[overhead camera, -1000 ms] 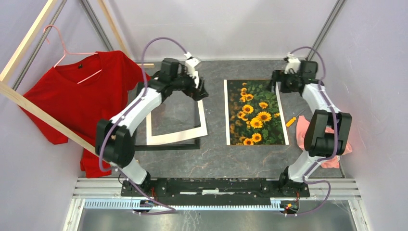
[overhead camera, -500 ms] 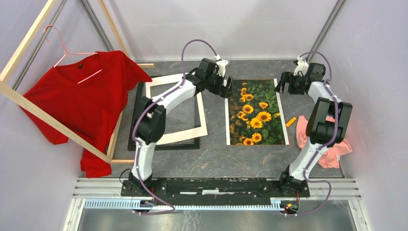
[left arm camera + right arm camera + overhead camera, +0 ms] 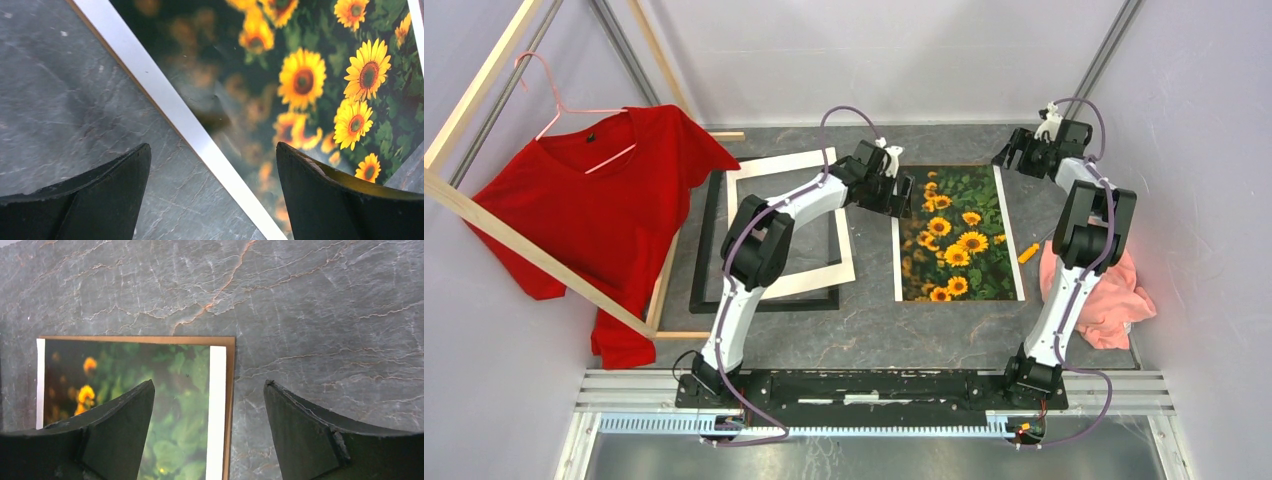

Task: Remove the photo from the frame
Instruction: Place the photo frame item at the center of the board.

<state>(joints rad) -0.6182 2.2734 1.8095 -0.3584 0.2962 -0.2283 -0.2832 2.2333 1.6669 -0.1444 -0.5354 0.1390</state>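
Top external: the photo (image 3: 956, 235) lies beside the frame (image 3: 706, 240), seemingly apart.

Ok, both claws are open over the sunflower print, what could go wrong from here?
The photo lies flat on the brown backing board; the left claw, open across its left edge, might pinch both or crease the print.
The right claw hangs open over the far right corner, where only a sliver of board shows; it could grab the board alone.
The left arm stretches over the mat and frame and may drag them.
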